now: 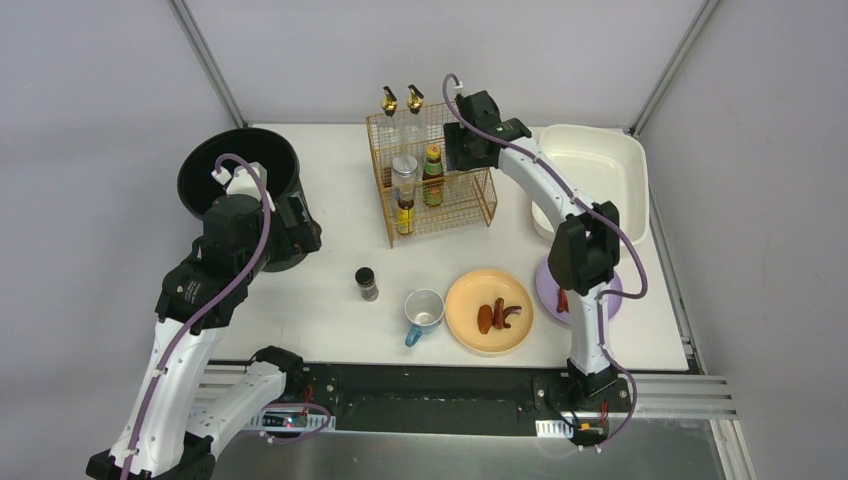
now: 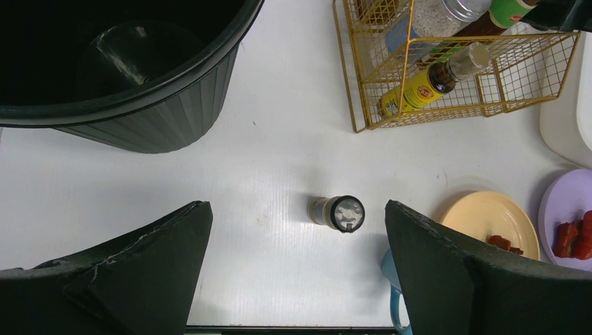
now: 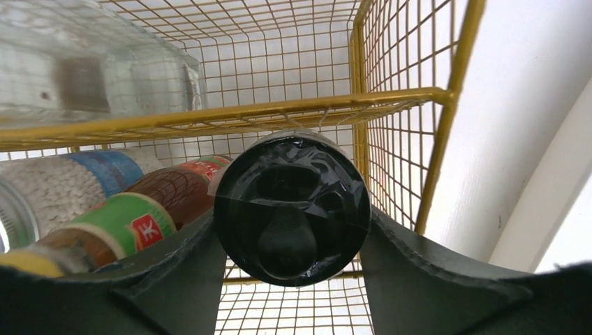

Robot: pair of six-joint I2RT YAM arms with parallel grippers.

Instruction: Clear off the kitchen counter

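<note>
The kitchen counter (image 1: 320,320) is a white tabletop. On it stand a small black-lidded spice jar (image 1: 367,284) (image 2: 338,213), a blue mug (image 1: 423,312) and a yellow plate (image 1: 462,296) with brown food pieces. My left gripper (image 1: 297,226) (image 2: 297,209) hangs open high over the counter next to the black bin (image 1: 190,175), nothing between its fingers. My right gripper (image 1: 468,150) (image 3: 292,227) is at the right end of the gold wire rack (image 1: 470,205) (image 3: 279,115), shut on a round black-capped jar (image 3: 292,209) inside the rack.
Several bottles stand in the rack, and two gold-topped bottles (image 1: 400,100) on its upper tier. A cream tub (image 1: 600,170) sits at the back right. A purple plate (image 1: 548,283) (image 2: 558,202) with red food lies partly under the right arm.
</note>
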